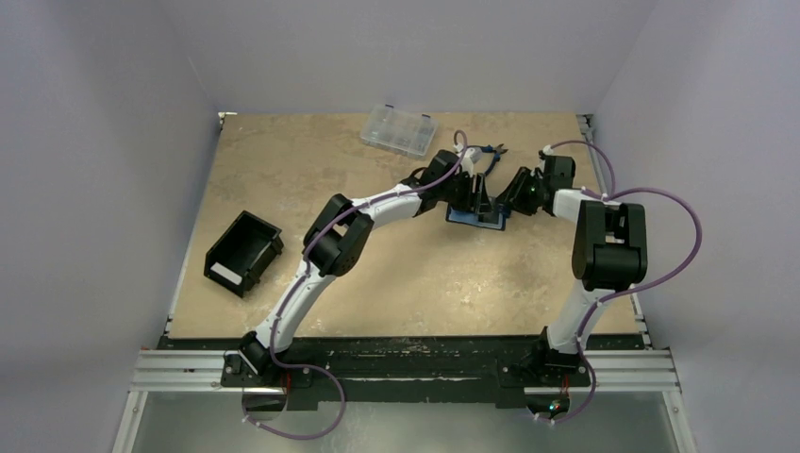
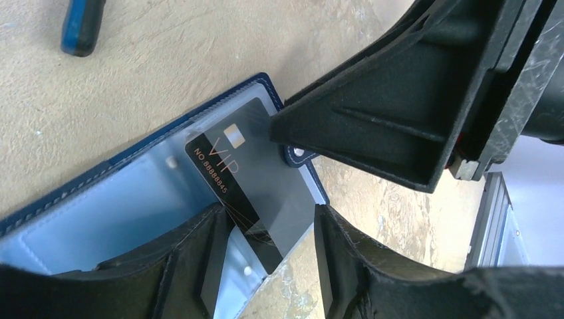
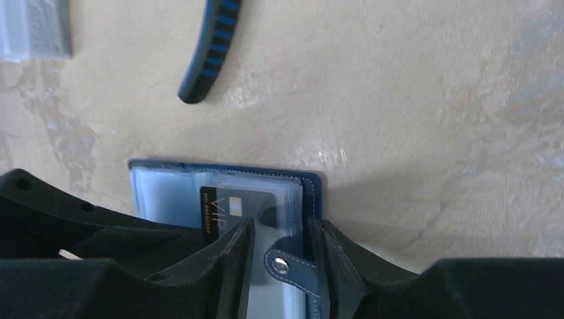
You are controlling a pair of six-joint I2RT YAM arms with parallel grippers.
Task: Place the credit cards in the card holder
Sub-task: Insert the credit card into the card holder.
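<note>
VIP credit card (image 2: pixel 259 193) on opened card holder (image 2: pixel 100 212), w/ corner past edge.

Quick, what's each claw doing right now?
Left gripper: open, black card between its jaws, no clear grip.
Right gripper: open, straddling the snap tab of the card holder.

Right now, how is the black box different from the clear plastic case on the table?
The black box is opaque, deep and open-topped. The clear case is see-through, flat and split into small compartments. The box sits near the left edge of the table, turned at an angle, while the case lies at the far edge, nearer the middle. Both rest on the table with nothing touching them.
</note>
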